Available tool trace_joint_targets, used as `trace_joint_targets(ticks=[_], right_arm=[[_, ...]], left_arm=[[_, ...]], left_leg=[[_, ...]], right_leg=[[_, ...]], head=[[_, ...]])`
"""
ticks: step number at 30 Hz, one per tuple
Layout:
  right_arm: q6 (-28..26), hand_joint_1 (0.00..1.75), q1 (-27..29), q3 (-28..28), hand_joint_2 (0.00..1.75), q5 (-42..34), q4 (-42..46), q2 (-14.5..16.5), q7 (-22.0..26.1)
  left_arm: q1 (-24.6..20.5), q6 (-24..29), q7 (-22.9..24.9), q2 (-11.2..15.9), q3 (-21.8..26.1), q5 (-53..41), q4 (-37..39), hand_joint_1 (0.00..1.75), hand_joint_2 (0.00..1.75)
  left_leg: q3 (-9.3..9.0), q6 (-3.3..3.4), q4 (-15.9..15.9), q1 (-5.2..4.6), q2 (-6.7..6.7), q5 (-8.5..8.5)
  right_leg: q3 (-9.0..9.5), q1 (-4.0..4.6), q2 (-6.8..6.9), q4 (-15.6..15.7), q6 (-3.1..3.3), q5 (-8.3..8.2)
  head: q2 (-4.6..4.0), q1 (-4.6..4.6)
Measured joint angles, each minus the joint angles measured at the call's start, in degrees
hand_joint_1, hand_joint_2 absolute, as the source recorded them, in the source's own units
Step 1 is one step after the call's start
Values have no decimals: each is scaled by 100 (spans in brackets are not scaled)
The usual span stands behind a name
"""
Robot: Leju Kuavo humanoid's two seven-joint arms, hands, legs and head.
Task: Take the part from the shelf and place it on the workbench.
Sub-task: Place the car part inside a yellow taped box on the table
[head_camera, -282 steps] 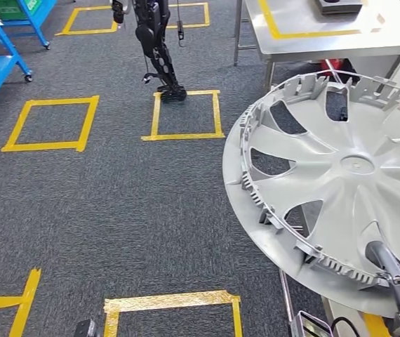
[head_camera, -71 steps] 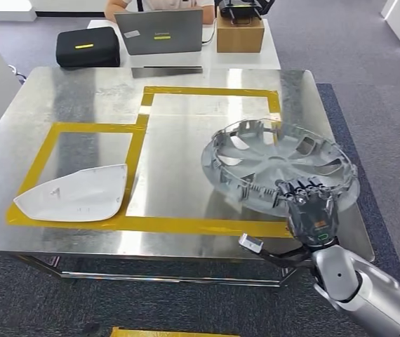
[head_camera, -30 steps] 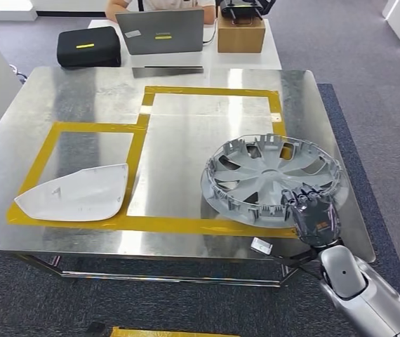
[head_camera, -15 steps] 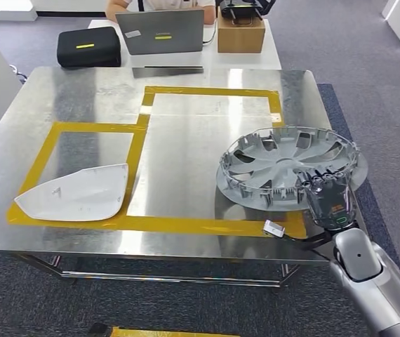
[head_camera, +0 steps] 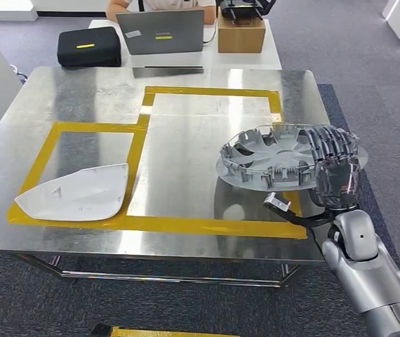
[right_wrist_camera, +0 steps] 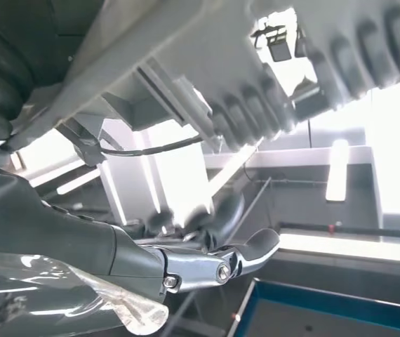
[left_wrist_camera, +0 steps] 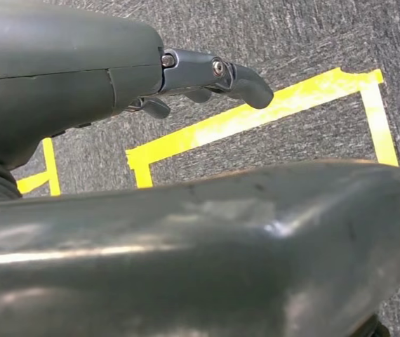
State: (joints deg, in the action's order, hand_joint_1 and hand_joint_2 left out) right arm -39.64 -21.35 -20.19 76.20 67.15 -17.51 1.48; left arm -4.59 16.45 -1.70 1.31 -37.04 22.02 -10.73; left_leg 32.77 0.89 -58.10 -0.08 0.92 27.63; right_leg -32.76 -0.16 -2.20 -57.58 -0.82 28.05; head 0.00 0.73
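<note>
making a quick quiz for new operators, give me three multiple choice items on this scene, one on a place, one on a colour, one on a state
1. Where does the flat white plastic panel lie on the steel workbench?
A. in the near left taped box
B. in the far taped box
C. on the black case

2. What colour is the tape marking the boxes?
A. blue
B. yellow
C. red

3. What is the state of the silver spoked wheel cover?
A. lying flat, released
B. held at its rim by the right hand, one side raised
C. hanging from the left hand

Answers: 1 A, the panel sits inside the near left box. 2 B, every strip is yellow. 3 B, the right hand's fingers wrap the rim at the table's right edge and that side is raised.
</note>
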Motion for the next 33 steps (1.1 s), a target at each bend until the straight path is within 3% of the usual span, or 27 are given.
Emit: trace_joint_targets(ticks=[6,13,17,23,33], right_arm=[[179,0,-63,28,175,-626,-39,252,293],[933,0,-68,-24,175,-2099,63,782,837],[1180,0,-80,-87,175,-2499,163,1034,933],[1923,0,-117,-115,175,-3675,348,1351,1033],[2624,0,-286,-191,175,-4339,507,1601,1006]], left_arm=[[4,-2,13,-10,-52,-37,0,0,0],[-6,-2,15,-36,-109,-126,0,0,0],[-8,-2,15,-49,-114,-151,0,0,0],[-6,1,14,-54,-121,-195,0,0,0],[4,3,11,-70,-121,-197,0,0,0]], left_leg=[[0,0,0,0,0,0],[-1,-3,1,1,-1,-3],[0,-6,1,2,1,-5],[0,-6,1,5,-4,-5],[1,-7,1,5,-3,-7]], right_leg=[[0,0,0,0,0,0],[-3,1,-4,-3,1,-1],[-3,3,1,-4,2,-1],[-6,3,-12,-5,4,-2],[-5,3,-6,-5,4,-2]], head=[[0,0],[0,0],[0,2],[0,1],[0,1]])
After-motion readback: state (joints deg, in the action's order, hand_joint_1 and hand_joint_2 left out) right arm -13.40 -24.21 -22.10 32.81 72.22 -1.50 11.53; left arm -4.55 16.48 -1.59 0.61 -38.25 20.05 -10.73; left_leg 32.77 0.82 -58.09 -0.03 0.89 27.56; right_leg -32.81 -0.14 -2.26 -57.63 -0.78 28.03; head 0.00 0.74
